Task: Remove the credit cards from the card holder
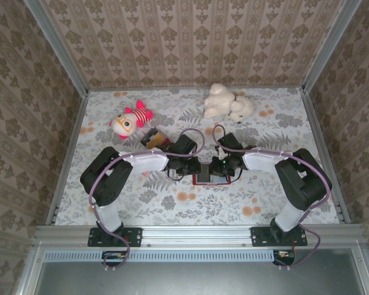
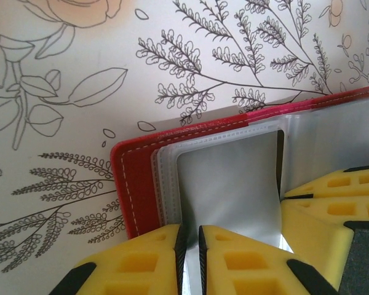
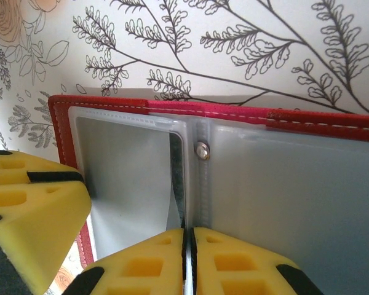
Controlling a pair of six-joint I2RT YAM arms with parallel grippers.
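Observation:
The red card holder [image 1: 210, 179] lies open on the floral table, between both grippers. In the left wrist view its red cover [image 2: 135, 184] and stitched clear pockets frame an upright grey leaf [image 2: 230, 178]. My left gripper [image 2: 190, 252] is part open around the bottom of that leaf. I cannot tell whether a credit card is inside it. In the right wrist view my right gripper [image 3: 188, 258] is shut on a clear pocket sheet by the riveted spine [image 3: 201, 150]. No yellow-orange card is visible. In the top view the left gripper [image 1: 195, 168] and right gripper [image 1: 224, 167] nearly touch.
A red-and-white plush doll [image 1: 131, 119] and a small clear box [image 1: 154, 138] sit behind the left arm. A white plush animal [image 1: 229, 103] lies at the back right. Patterned walls close in the table, and a metal rail [image 1: 197, 232] runs along the near edge.

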